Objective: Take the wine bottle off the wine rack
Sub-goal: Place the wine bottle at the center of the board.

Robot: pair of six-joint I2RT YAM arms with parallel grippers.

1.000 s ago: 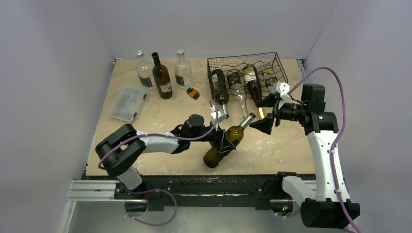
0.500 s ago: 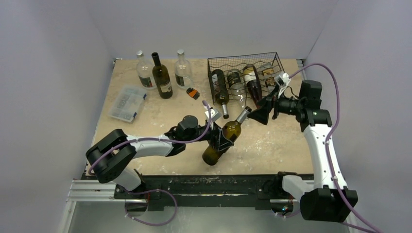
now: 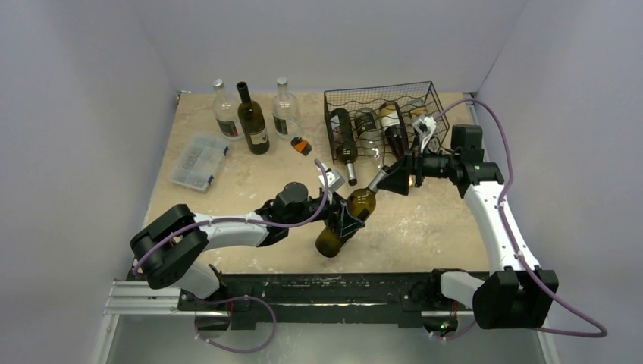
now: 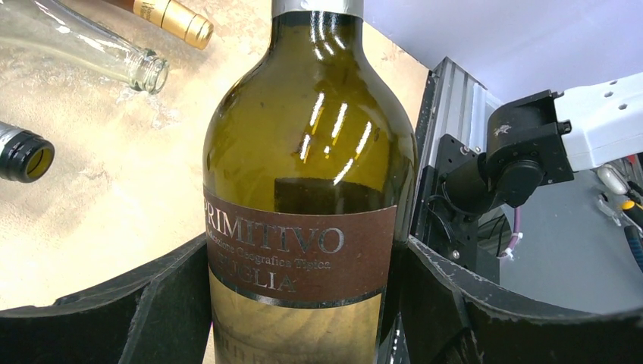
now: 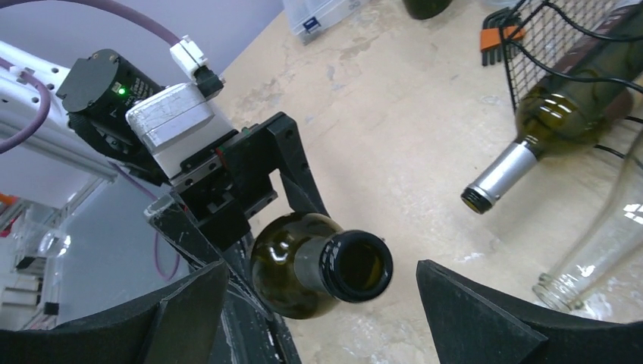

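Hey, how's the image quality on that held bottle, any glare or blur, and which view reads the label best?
Left wrist view: bright glare streaks on the shoulder of the wine bottle, yet its label reads sharply, PRIMITIVO. Right wrist view: the bottle's mouth is crisp, little glare. Top external view: even, soft light, label too small to read.

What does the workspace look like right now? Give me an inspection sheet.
Surface: beige table, mottled.
Job's things: wine bottle tilted, out of the wine rack; other bottles lie in it.
Clutter: three upright bottles, clear compartment box, small orange-black tool, back left.
Grippers: left gripper shut on the bottle's body; right gripper open, jaws either side of its mouth.
Cables: purple cables along both arms, none snagged.
Surroundings: plain pale walls; nothing else seen.
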